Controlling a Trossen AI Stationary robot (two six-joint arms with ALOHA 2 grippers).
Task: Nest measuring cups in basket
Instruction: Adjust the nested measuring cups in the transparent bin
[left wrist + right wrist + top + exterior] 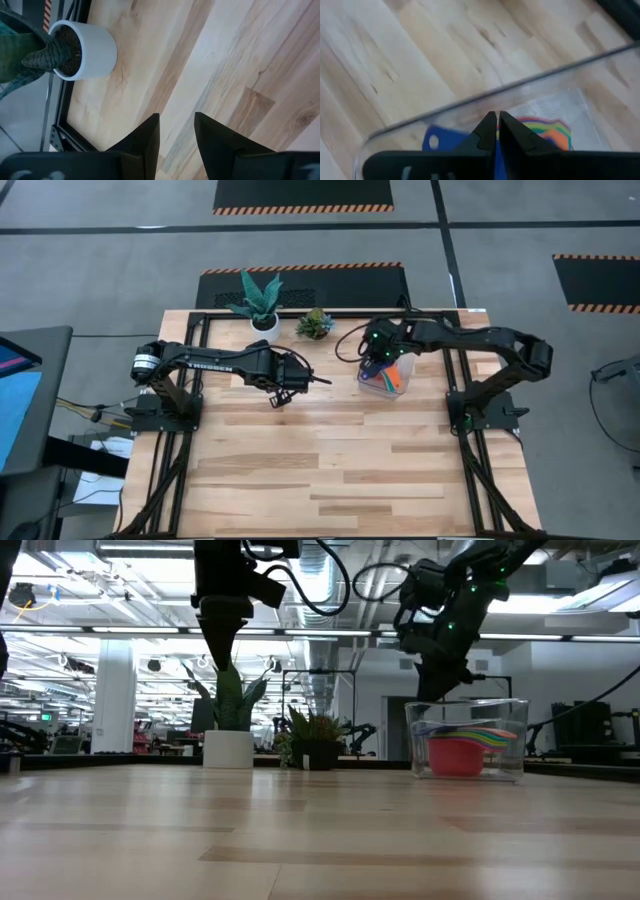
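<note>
Low view shows the clear plastic basket (467, 740) on the wooden worktop (300, 830), bright cups (462, 752) nested inside. Right tool (497, 122) hangs over it, pinched closed, empty. Left tool (176, 135) slightly parted, empty, near the white pot (85, 50).

Left arm stretched across table's far half, left gripper (278, 394) pointing down, raised off surface, its 2 fingers (145, 142) parted with a narrow gap. Right arm folded inward from right side, right gripper (497, 120) pointing down, fingers closed together, holding nothing.
</note>
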